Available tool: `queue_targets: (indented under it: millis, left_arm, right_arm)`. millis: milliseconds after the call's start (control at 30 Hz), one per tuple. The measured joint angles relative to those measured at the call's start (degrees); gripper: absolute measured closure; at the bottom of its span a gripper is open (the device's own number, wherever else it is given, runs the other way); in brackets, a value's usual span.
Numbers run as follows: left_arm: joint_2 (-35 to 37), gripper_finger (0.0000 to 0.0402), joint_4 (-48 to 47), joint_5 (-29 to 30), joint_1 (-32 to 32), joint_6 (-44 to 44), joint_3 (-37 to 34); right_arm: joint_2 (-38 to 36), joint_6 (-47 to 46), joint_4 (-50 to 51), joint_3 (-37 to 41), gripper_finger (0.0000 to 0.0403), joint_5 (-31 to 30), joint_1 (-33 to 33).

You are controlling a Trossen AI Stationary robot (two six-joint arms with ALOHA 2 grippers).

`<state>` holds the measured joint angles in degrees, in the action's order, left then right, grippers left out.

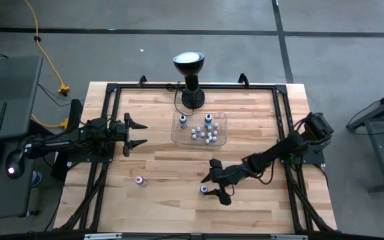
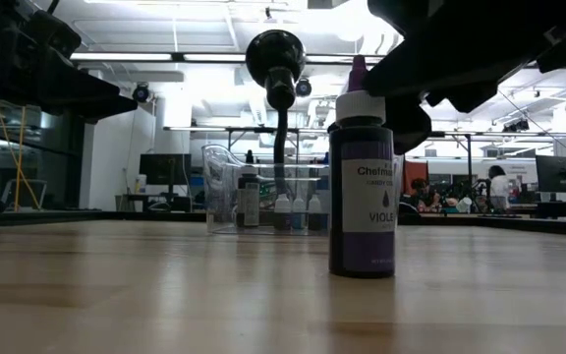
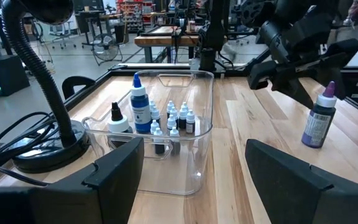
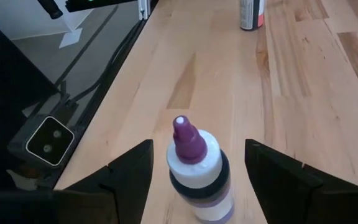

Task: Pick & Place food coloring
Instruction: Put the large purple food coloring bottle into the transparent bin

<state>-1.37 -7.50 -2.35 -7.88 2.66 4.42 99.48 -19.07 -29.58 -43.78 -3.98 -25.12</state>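
A violet food coloring bottle (image 4: 197,174) with a purple tip stands upright on the wooden table (image 1: 165,200), near its front edge (image 1: 204,189). My right gripper (image 4: 199,155) is open, one finger on either side of the bottle with a gap on both sides, slanting down at it from the table's right (image 1: 213,188). Several more food coloring bottles (image 3: 173,121) stand in a clear plastic tray (image 1: 175,137) at mid-table. Another bottle (image 1: 140,180) stands alone at the near left. My left gripper (image 1: 137,133) waits open at the left, pointing level at the tray.
A black gooseneck lamp (image 1: 189,73) stands just behind the tray at the table's far edge, its cable (image 3: 17,134) coiled by its base. A black frame (image 1: 105,120) runs around the table's edges. Bare wood lies between the tray and the violet bottle.
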Motion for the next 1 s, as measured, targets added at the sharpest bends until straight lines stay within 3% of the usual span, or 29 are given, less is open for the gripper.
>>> queue_targets:
  millis: [367, 1000]
  left_arm:
    - [0.00, 0.0124, 0.01, 0.00, 0.02, 0.00, 0.00]
    - [0.00, 0.0124, 0.01, 0.00, 0.02, 0.01, 0.01]
  right_arm:
    - [1.44, -0.39, -1.13, -0.84, 0.0168, -0.05, -0.04]
    - [1.44, -0.42, -0.45, -0.84, 0.0244, -0.99, -0.55]
